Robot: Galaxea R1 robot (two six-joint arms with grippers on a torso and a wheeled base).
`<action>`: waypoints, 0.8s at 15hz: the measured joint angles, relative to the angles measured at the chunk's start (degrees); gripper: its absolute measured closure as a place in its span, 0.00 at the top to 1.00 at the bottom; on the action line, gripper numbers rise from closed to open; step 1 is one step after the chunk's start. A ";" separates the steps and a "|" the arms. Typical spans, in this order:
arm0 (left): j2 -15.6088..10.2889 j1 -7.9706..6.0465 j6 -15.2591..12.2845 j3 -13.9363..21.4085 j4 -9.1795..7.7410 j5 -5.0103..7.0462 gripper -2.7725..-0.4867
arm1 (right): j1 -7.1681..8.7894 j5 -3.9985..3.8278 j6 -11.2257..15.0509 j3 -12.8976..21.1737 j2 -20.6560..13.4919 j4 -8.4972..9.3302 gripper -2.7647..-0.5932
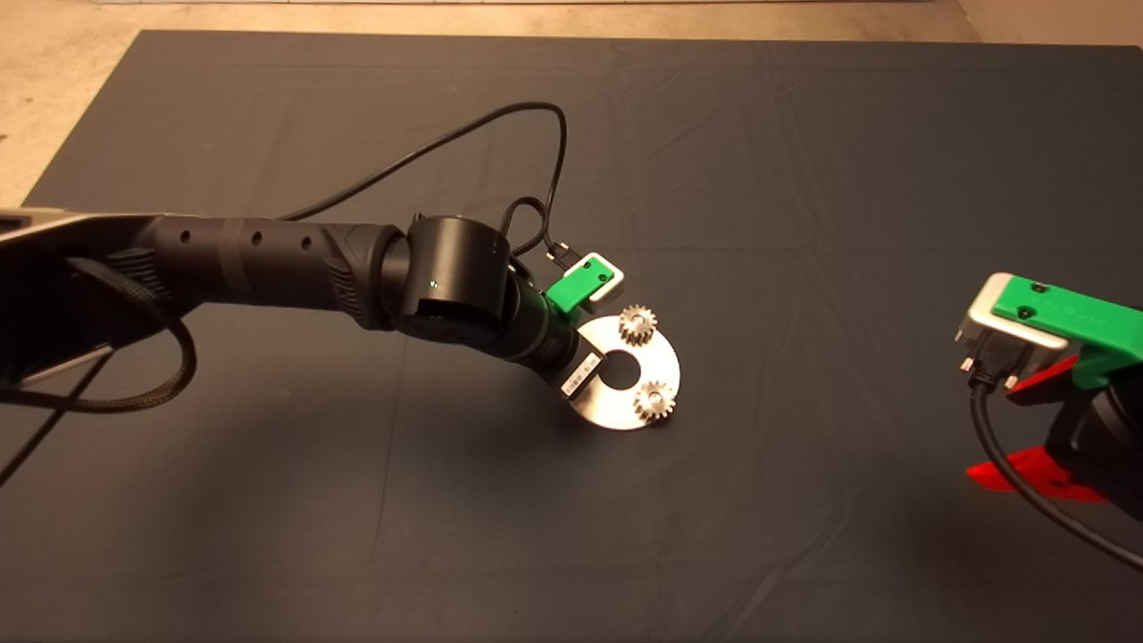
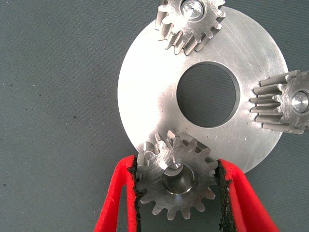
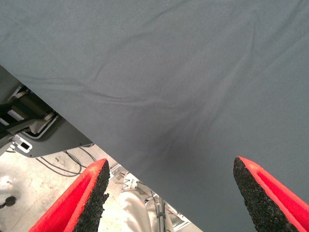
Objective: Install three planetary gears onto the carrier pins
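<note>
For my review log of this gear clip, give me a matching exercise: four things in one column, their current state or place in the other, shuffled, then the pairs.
Column 1:
1. left gripper
2. right gripper
3. third gear
4. two other gears

Column 2:
A. seated on carrier pins on the disc
B. open, idle above the mat's edge
C. shut on a gear at the disc's rim
D. held between red fingers, over the last pin

Pairs: 1-C, 2-B, 3-D, 4-A
</note>
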 joint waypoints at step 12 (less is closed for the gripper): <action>0.01 0.96 -0.12 -0.05 0.90 -1.04 0.09 | 0.50 0.00 0.13 0.00 0.02 0.02 0.60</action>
